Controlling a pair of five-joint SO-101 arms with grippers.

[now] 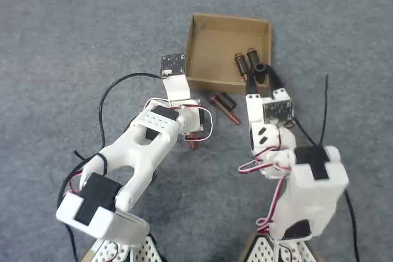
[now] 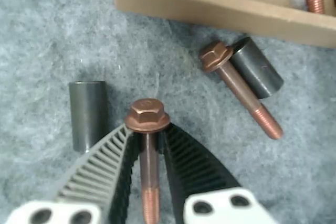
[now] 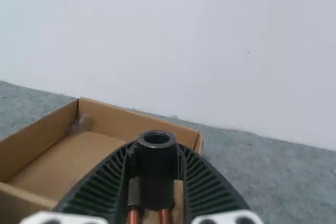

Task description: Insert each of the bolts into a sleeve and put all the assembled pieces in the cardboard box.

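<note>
- Jaws, left arm: closed on a copper-coloured hex-head bolt [image 2: 149, 161]. The shank is pinched between the ribbed pads [image 2: 184, 156] and the head stands proud of the tips, low over the grey carpeted worktop [image 1: 73, 59].
- Jaws, right arm: closed on a dark cylindrical metal sleeve [image 3: 156, 166], which is held above the near wall of the brown cardboard box [image 1: 215, 47].
- Stock in box: two bolt-in-sleeve assemblies [image 1: 241, 64] are laid side by side.
- Stock on worktop: a second copper bolt [image 2: 239, 90] lies just beside a short dark sleeve [image 2: 257, 66] near the box wall. A further dark sleeve [image 2: 88, 115] lies just beside the held bolt.
- Step in hand, as judged: the held bolt is to be mated with a sleeve.
  - The threaded end lies back toward the wrist, so it should be brought clear of the pads first.
  - The axes should be lined up before any push, and light pressure is advised.
- View comparison:
  - The left wrist view supplies the grip detail and the sleeve beside the bolt, where the high view presents the arm's white housing.
  - The right wrist view supplies the open bore of the held sleeve.
  - The high view supplies the wide spacing between the two arms.
</note>
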